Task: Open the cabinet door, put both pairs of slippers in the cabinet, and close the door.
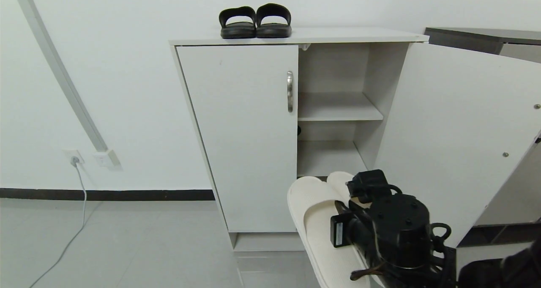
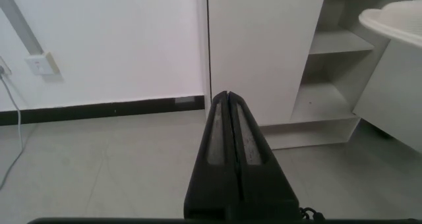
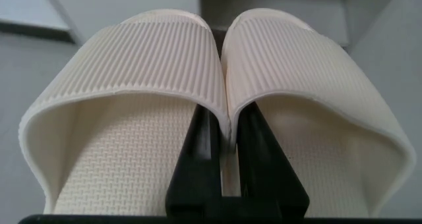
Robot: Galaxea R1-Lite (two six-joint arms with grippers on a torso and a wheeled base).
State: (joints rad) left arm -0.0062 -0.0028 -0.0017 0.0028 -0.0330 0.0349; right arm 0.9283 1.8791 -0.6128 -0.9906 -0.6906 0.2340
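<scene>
Nearest the robot, the right claw (image 3: pixel 223 159) is closed on the white slippers (image 1: pixel 321 220), its two fingers pinching the inner edges of both straps together. That lets one grip carry the pair side by side, toes pointing ahead toward the cabinet (image 1: pixel 359 35). The pair hangs in the air just in front of the open compartment, low down and roughly level with the bottom of the opening. It is not yet resting on any shelf. The left claw (image 2: pixel 227 102) is pressed shut with nothing between its fingers. It is held low over the floor (image 1: pixel 127 245) to the left, facing the cabinet's lower part and well clear of the slippers' path, likely parked there until it is needed. Beyond the slippers, the right door (image 1: pixel 456 144) stands swung wide toward the robot's right, so the opening step looks done and the way in is unobstructed. The left door (image 1: pixel 239 135) is closed, its metal handle (image 1: pixel 290 91) running along the edge next to the gap. Inside are an upper shelf (image 1: pixel 338 106) and a lower shelf (image 1: pixel 327 157), both bare. The lower one sits closest to the carried pair and seems the natural place to set it. Farthest back, the black slippers (image 1: pixel 255 21) sit side by side on the cabinet's top above the closed door, toes toward the wall, waiting to be stowed. Only once both pairs are inside can the door be shut.
</scene>
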